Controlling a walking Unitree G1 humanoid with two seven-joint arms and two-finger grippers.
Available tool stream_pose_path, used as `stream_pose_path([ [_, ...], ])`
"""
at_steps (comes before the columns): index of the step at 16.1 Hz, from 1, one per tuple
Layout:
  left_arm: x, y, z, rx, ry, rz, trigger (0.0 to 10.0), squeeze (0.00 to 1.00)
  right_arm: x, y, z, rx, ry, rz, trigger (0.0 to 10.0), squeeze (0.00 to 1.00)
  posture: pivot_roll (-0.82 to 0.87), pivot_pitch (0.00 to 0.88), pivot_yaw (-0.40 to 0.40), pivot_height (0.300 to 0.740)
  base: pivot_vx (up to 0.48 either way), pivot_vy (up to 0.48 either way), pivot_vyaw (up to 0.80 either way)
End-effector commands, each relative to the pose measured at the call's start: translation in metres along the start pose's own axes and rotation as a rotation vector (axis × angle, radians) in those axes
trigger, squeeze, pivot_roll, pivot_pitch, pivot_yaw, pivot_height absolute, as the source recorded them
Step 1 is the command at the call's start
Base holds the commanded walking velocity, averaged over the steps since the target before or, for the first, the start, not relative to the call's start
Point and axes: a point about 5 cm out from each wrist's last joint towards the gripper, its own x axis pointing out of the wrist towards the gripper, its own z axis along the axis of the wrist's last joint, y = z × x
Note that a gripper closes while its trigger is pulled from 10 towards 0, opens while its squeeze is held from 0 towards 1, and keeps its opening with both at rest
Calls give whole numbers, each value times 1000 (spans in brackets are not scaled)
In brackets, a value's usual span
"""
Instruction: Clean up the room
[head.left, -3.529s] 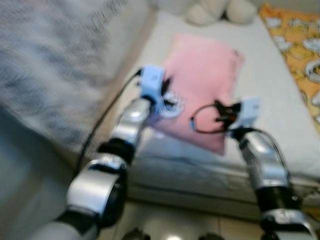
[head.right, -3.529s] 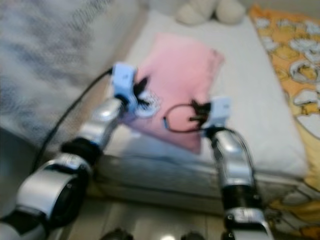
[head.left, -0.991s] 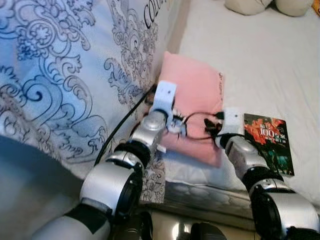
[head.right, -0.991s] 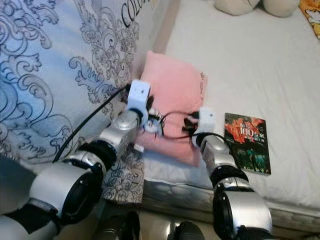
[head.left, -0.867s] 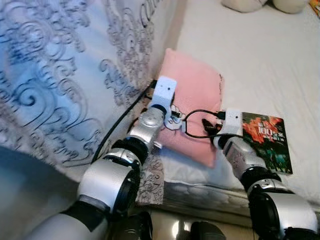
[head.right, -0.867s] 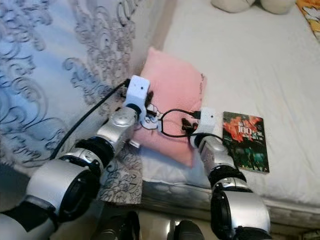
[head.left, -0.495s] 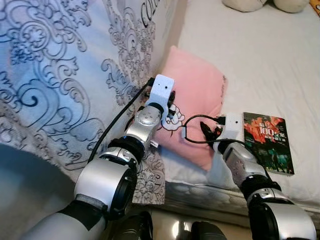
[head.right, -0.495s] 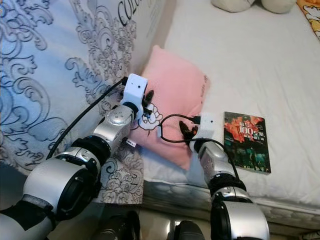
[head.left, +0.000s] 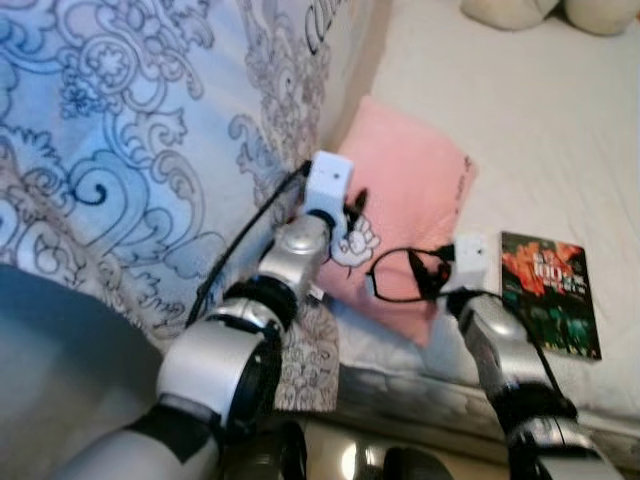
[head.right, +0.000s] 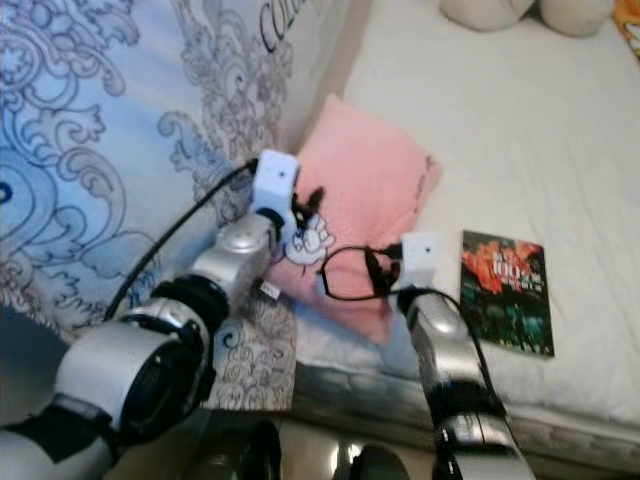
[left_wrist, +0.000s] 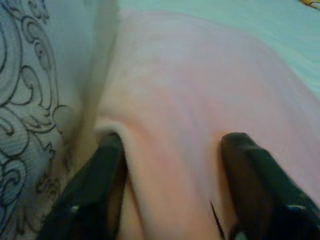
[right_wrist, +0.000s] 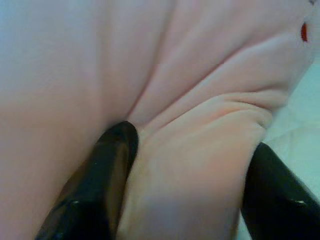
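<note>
Left eye view: pink pillow (head.left: 405, 215) at mid-frame on the white bed (head.left: 530, 120), its left edge against the blue patterned quilt (head.left: 130, 130) filling the upper left. Left tool (head.left: 350, 212) pressed to the pillow's left side; right tool (head.left: 425, 272) at its lower right corner. Black cable (head.left: 385, 275) looping between the two wrists. Book (head.left: 550, 292) flat on the bed just right of the pillow, lower right of frame. Pale plush toy (head.left: 540, 12) at the top edge, slightly blurred.

Right eye view: same layout, pillow centre, book to its right, both tools on the pillow's near end.

Left wrist view: both black fingers (left_wrist: 92, 192) spread apart with a fold of pink pillow bulging between them, seemingly gripping it; quilt pattern along the left edge of the frame.

Right wrist view: fingers (right_wrist: 100, 185) likewise spread wide around a thick bunch of pink fabric, clasping the pillow; strip of pale bed at the right edge.
</note>
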Motion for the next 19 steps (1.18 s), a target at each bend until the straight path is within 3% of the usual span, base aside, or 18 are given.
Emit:
stream_pose_path([
  [1,1,1,6,-1,-23,-9,10000,1000,-5,9,-6,-53,29,38,10000,1000,-73,49,27,740,0,0,0],
  [4,3,-8,15,-40,-46,-78,10000,1000,-20,-1,-4,-111,17,-8,10000,1000,-73,18,24,740,0,0,0],
  [5,3,-14,15,-98,-50,-116,10000,1000,-28,-16,9,-154,-21,-66,10000,1000,-73,0,23,740,0,0,0],
  [8,2,-21,10,-158,-44,-143,10000,1000,-34,-32,21,-226,-37,-124,10000,1000,-69,0,23,740,0,0,0],
  [12,-3,-31,6,-186,-73,-211,10000,1000,-36,-63,47,-399,-49,-235,10000,1000,-65,0,26,740,0,0,0],
  [13,-6,-28,7,-150,-110,-222,10000,400,-38,-65,55,-427,-74,-248,10000,1000,-67,0,30,740,0,0,0],
  [14,-15,-18,7,-70,-168,-209,10000,0,-44,-61,60,-450,-113,-257,10000,1000,-66,0,29,740,0,0,0],
  [15,-22,-13,5,-48,-191,-203,10000,0,-49,-57,60,-442,-136,-272,10000,1000,-66,0,27,740,0,0,0],
  [16,-47,4,-6,-43,-236,-169,10000,0,-67,-42,49,-385,-186,-314,10000,1000,-51,0,22,740,0,0,0],
  [17,-61,13,-12,-60,-272,-124,10000,0,-78,-35,35,-351,-199,-343,10000,0,-43,0,20,740,0,0,0],
  [18,-64,17,-14,-50,-279,-93,10000,0,-81,-33,29,-324,-196,-368,10000,0,-37,0,20,740,0,0,0],
  [19,-67,28,-24,-115,-250,-5,10000,0,-82,-28,19,-275,-194,-404,10000,0,-34,0,17,740,0,-480,0],
])
